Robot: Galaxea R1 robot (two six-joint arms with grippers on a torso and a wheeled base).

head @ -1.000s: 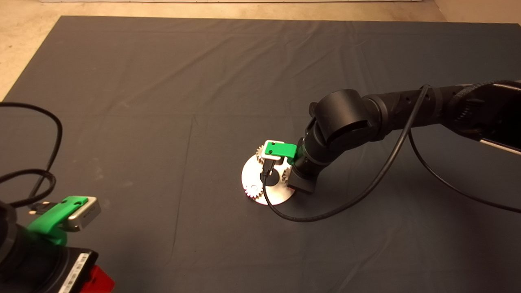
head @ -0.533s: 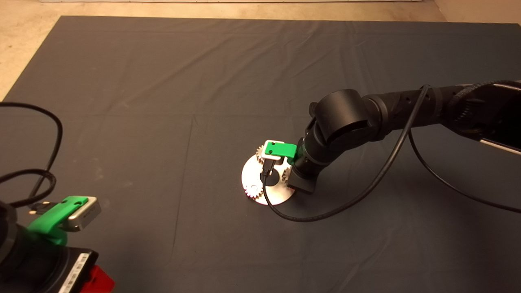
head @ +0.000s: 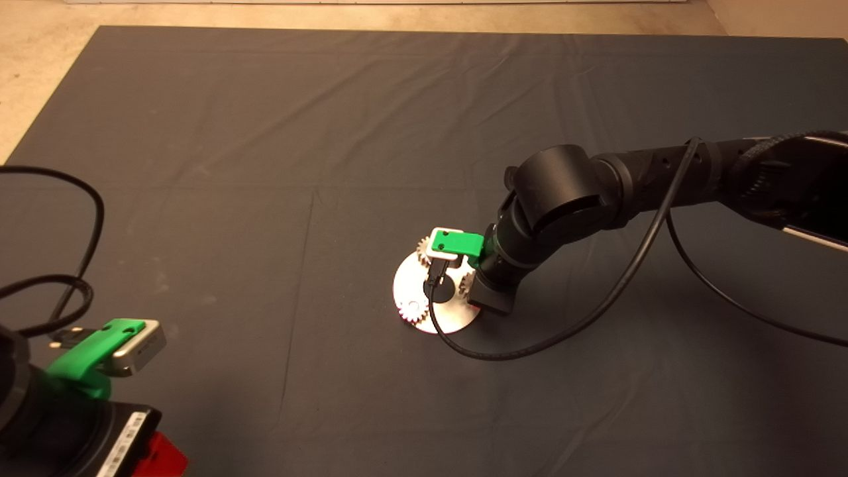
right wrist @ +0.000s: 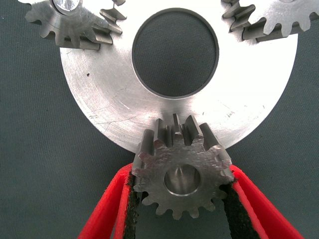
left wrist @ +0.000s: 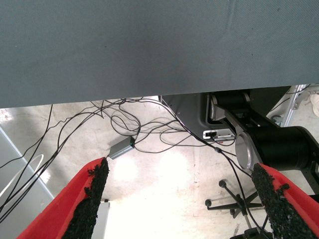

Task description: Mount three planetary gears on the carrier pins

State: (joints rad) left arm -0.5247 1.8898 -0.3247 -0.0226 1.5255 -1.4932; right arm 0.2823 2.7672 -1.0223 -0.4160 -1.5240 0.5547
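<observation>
Right gripper clamps gear 3 at the disc rim.
2 gears sit mounted; left gripper parked, fingers apart.

1. My right arm reaches in from the right, wrist bent steeply down over mid-mat.
2. My right gripper has both pads pressed against something between them.
3. My left gripper waits at the lower left edge, fingers spread wide.
</observation>
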